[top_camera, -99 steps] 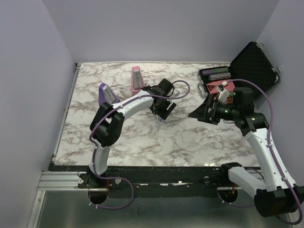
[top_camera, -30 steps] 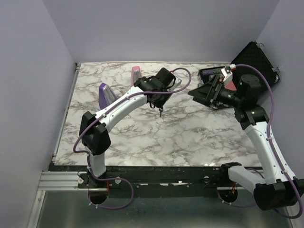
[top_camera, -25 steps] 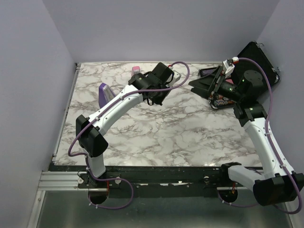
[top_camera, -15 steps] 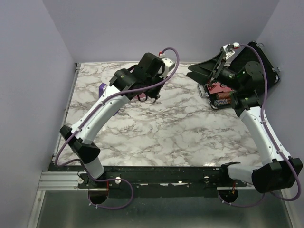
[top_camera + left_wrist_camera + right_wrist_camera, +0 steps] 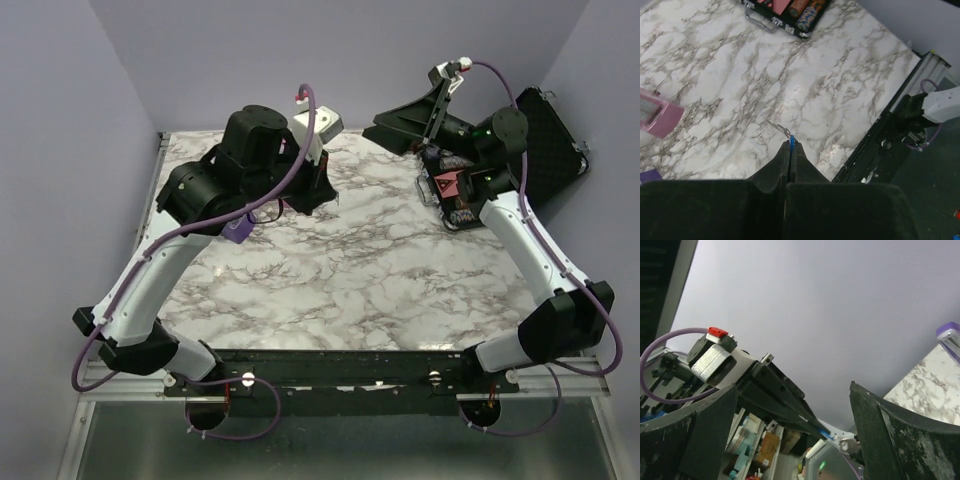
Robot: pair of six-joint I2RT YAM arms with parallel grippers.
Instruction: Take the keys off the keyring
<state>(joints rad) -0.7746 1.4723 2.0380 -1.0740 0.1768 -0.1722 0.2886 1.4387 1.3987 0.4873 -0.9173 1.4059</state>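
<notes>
The left hand (image 5: 790,156) is clenched on the keys (image 5: 791,142), a thin bright-blue sliver pinched between its fingertips and poking out just past them; a small metal keyring (image 5: 786,132) hangs from the end of the blue piece, just beyond the hand's tip. This hand is held high above the table (image 5: 740,75) and points down at the marble. A pink wedge (image 5: 657,114) lies on the table off to the hand's left in its wrist view; a corner of a purple wedge (image 5: 647,175) shows at the same edge, closer in; an open black case (image 5: 785,15) with chips inside lies well ahead of the fingertips.

The right hand (image 5: 793,387) is released, its fingers spread wide with nothing between them. It is held high too and faces the left hand; its wrist view looks along the left hand's dark fingers to the blue sliver and a bit of silvery metal at their tip. The two hands are apart; the black case lies below the right hand.
</notes>
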